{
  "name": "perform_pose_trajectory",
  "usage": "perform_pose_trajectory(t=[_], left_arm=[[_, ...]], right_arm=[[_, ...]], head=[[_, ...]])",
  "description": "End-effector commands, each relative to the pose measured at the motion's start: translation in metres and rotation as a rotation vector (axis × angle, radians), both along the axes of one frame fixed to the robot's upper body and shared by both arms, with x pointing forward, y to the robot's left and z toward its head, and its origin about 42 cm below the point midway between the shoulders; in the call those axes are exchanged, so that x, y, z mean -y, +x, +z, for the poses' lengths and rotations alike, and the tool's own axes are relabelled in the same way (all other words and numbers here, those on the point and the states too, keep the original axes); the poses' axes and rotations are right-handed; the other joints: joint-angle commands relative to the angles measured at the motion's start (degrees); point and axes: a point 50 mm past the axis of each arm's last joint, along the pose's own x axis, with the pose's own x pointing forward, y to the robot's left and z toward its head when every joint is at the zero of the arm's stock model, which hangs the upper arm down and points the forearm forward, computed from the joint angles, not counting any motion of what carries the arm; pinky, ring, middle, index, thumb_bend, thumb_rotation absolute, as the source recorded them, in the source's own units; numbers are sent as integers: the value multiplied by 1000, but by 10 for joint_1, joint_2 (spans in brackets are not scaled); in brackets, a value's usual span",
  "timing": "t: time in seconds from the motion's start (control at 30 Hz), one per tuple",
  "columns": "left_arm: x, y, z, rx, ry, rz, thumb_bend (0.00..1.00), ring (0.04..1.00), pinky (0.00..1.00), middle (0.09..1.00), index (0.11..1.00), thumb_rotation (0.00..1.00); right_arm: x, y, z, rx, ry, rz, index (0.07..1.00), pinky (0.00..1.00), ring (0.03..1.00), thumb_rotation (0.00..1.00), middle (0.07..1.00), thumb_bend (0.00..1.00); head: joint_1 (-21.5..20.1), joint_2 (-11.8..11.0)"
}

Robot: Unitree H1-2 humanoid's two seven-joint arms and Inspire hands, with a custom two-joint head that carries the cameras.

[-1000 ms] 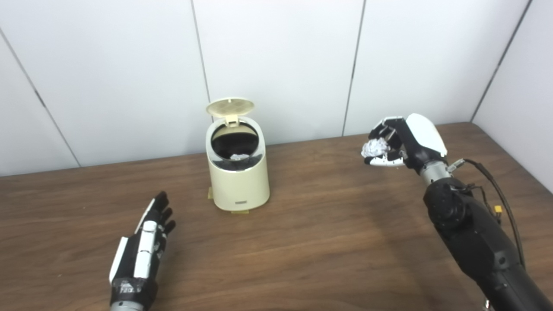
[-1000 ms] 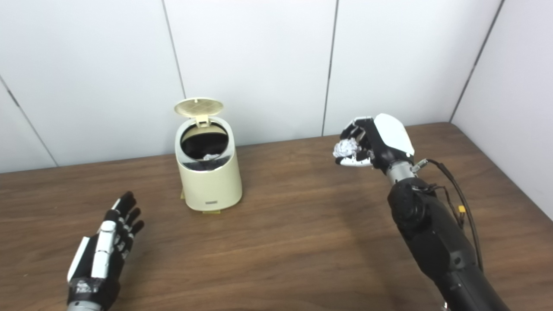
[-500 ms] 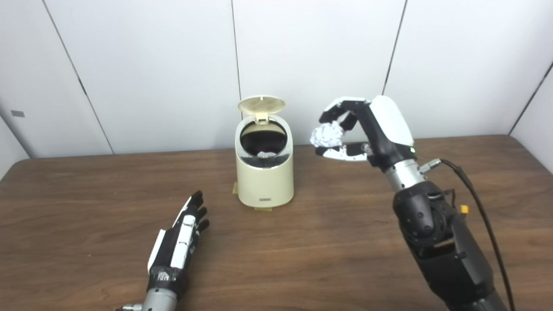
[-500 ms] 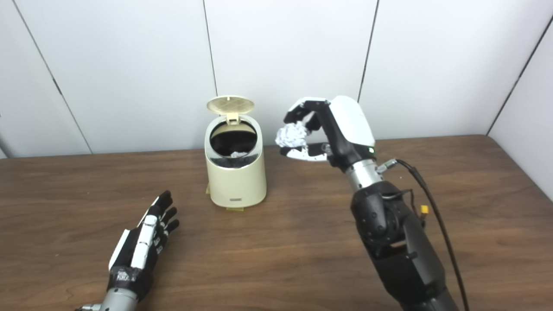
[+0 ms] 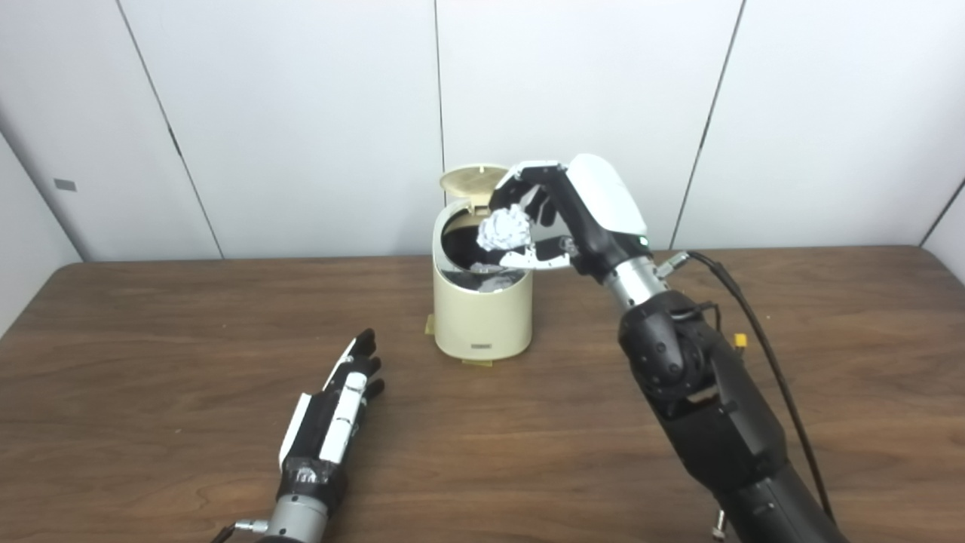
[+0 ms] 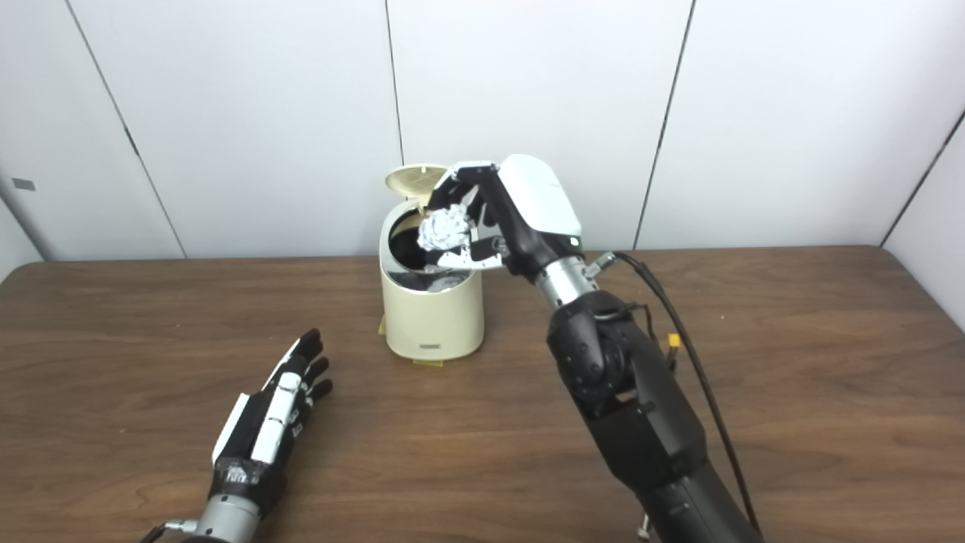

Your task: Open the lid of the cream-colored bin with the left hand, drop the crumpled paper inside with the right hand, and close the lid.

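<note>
Left eye view: left hand [image 5: 332,418] hovers on its side with its fingers open, empty, toward the tabletop's [image 5: 151,332] near edge. Bin [image 5: 482,317] stands near the far edge, lid [image 5: 464,179] raised. Right hand [image 5: 562,219] pinches the paper [image 5: 503,228] above the opening; light, soft, easily crushed, it needs only a loose fingertip hold.

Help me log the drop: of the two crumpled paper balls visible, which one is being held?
The upper crumpled paper, gripped by the right robot hand over the open cream-colored bin. The other wad lies loose inside the bin.
</note>
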Motion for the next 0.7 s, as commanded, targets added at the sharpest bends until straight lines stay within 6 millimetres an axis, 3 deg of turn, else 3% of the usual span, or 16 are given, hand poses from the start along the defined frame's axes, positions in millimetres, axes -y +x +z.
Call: perform_pose_trajectory(t=[0.0,0.27,0.67], left_arm=[[6,9,16,77,-6,-6,572,980,959,990,1000,838],[11,7,17,82,-15,2,580,975,937,990,1000,832],[17,4,17,90,-7,10,577,962,912,979,1000,833]], right_arm=[[-12,5,30,117,18,35,512,320,388,0,512,495],[-26,22,12,100,13,29,510,323,384,0,509,495],[-18,35,-5,67,24,-12,543,359,390,0,496,496]], head=[[1,0],[14,0],[20,0]])
